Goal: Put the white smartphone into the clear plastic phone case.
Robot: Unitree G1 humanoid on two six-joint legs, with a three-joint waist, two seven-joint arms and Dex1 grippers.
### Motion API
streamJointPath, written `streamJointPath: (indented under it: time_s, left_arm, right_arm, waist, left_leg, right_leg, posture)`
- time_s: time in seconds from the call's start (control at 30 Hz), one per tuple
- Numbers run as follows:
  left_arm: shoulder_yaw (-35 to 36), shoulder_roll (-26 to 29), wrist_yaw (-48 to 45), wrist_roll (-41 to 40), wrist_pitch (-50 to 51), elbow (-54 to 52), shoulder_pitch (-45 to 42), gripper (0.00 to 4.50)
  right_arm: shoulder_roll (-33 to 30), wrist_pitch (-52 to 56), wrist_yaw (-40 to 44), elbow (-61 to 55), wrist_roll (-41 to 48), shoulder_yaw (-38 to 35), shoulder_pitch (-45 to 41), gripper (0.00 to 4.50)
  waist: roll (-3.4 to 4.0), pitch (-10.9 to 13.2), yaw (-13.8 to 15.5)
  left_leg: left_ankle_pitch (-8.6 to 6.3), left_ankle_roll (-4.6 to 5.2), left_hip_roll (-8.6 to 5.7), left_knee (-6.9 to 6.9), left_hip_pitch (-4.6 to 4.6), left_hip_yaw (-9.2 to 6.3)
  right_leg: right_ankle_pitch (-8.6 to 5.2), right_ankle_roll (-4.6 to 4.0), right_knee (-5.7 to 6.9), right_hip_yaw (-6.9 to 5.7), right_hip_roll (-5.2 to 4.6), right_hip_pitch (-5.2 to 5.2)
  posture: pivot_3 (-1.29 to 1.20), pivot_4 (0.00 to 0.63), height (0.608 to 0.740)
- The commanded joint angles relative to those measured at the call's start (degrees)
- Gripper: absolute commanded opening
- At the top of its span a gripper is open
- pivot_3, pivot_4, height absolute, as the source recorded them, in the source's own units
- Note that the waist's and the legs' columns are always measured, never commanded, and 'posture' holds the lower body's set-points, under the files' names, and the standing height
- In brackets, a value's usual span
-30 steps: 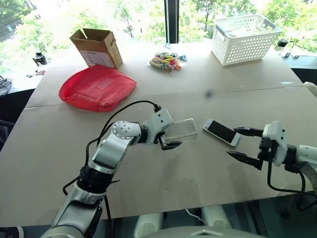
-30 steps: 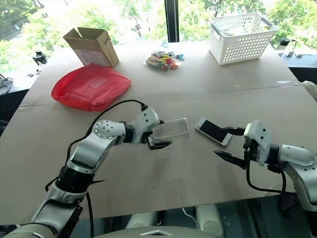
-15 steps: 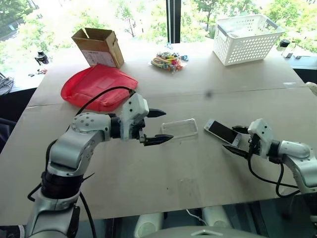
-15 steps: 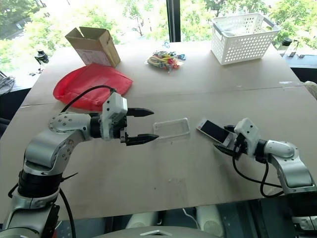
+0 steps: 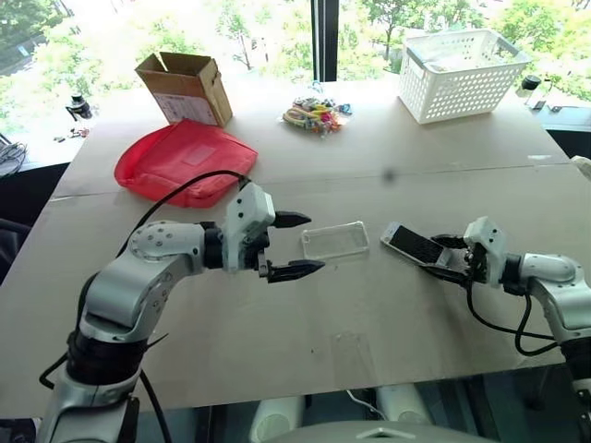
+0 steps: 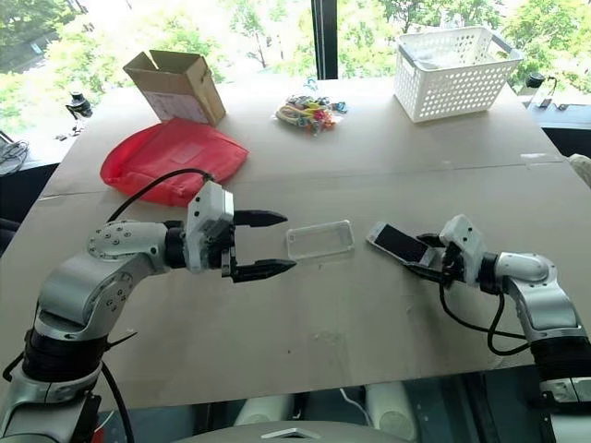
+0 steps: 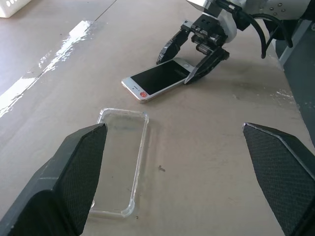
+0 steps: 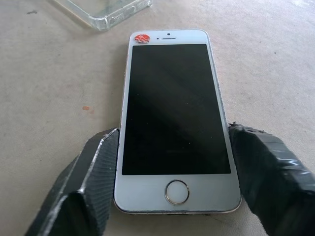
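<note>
**Right gripper straddles the phone**

The right gripper [image 8: 172, 184] has a finger against each long side of the white smartphone [image 8: 174, 113] on the desk [image 5: 369, 314]. Just beyond lies the clear plastic phone case [image 5: 334, 241], empty, ahead of the wide-open left gripper [image 5: 297, 245].

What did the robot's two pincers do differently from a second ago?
The left pincer rose away from the clear case and pulled back, open. The right pincer moved in and now straddles the white phone. Case and phone stayed lying on the table.
</note>
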Motion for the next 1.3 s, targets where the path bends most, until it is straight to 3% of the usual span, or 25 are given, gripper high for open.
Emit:
streamJointPath:
  time_s: [0.03,0.3,0.5,0.6,0.73,0.8,0.83,0.9,1.1,1.3]
  left_arm:
    - [-0.15,1.46,-0.73,-0.1,-1.64,-0.77,-0.1,4.5]
    - [-0.87,2.36,-0.6,0.37,-3.07,0.56,-0.24,4.5]
    - [-2.32,3.22,1.45,2.16,0.12,5.32,-3.6,4.5]
    - [-2.06,2.29,1.06,2.0,-1.45,8.05,-5.85,3.65]
    - [-1.94,1.61,0.81,3.57,-5.33,12.32,-7.69,1.73]
    - [-2.2,1.46,0.29,3.9,-6.76,13.84,-8.17,1.09]
    - [-2.34,1.41,0.06,4.0,-7.13,14.23,-8.3,0.55]
    - [-2.44,0.92,-0.42,3.91,-7.73,15.21,-8.66,0.03]
    - [-4.49,-0.68,-2.84,4.58,-9.91,16.9,-8.48,0.03]
    - [-9.06,-1.19,-5.06,9.88,-15.7,20.86,-9.69,0.03]
  right_arm:
    - [-0.48,-1.07,0.45,3.02,-4.15,3.49,1.99,2.9]
    - [0.56,-3.78,-0.49,2.46,-4.0,3.01,1.0,2.9]
    - [1.44,-7.98,-0.11,3.94,-3.71,1.91,-7.99,2.9]
    - [1.7,-8.6,1.84,5.34,-3.22,2.27,-13.05,2.9]
    - [2.29,-8.48,7.23,5.8,-2.82,4.73,-19.57,2.9]
    - [2.86,-8.28,10.65,5.61,-2.85,6.67,-22.16,2.9]
    - [3.01,-8.18,11.62,5.7,-2.84,7.17,-22.77,2.9]
    - [3.35,-8.5,14.69,6.4,-3.82,9.54,-24.8,2.9]
    - [5.05,-10.2,22.07,11.98,-8.37,16.64,-32.14,2.9]
    - [8.58,-13.32,23.3,21.3,-13.43,20.49,-40.47,2.9]
  waist:
    - [-0.02,-0.01,0.01]
    - [-0.06,-0.05,-0.05]
    - [0.01,0.05,-0.94]
    - [0.07,0.18,-1.39]
    - [0.06,0.19,-1.43]
    - [0.07,0.2,-1.56]
    - [0.07,0.2,-1.56]
    - [0.07,0.2,-1.43]
    - [0.09,0.22,-1.34]
    - [0.11,0.23,-1.5]
  left_leg:
    - [0.0,0.0,0.0,0.0,0.0,0.0]
    - [0.0,0.0,0.0,0.0,0.25,0.02]
    - [0.0,0.0,0.0,-0.01,0.35,0.11]
    - [0.0,0.0,-0.01,-0.01,0.35,0.15]
    - [0.0,0.0,0.0,-0.26,0.32,0.07]
    - [0.01,-0.02,-0.01,-0.37,0.1,0.02]
    - [0.02,-0.04,-0.01,-0.37,-0.04,0.01]
    - [0.04,-0.07,0.01,-0.4,-0.14,-0.03]
    - [0.03,-0.05,-0.05,-0.34,-0.2,-0.04]
    - [0.09,-0.15,-0.11,-0.36,-0.18,-0.03]
  right_leg:
    - [0.0,0.0,0.0,0.0,0.0,0.0]
    - [-0.01,0.0,-0.06,0.02,0.0,0.27]
    - [0.0,0.0,-0.02,0.1,0.05,0.28]
    - [0.0,0.0,0.0,0.11,0.05,0.27]
    - [0.01,-0.01,-0.03,0.13,0.0,0.13]
    - [0.01,-0.01,-0.04,0.14,-0.01,-0.15]
    - [0.02,-0.02,-0.03,0.15,0.0,-0.33]
    - [0.02,-0.02,-0.08,0.11,-0.02,-0.4]
    - [0.03,0.0,-0.11,0.14,-0.15,-0.43]
    - [0.02,-0.01,-0.06,0.09,-0.11,-0.44]
  posture:
    - [0.0,0.15,0.74]
    - [0.0,0.15,0.74]
    - [0.0,0.15,0.74]
    - [0.0,0.15,0.74]
    - [0.0,0.15,0.74]
    - [0.0,0.15,0.74]
    - [0.0,0.15,0.74]
    - [0.0,0.15,0.74]
    - [0.0,0.15,0.74]
    - [0.0,0.15,0.74]
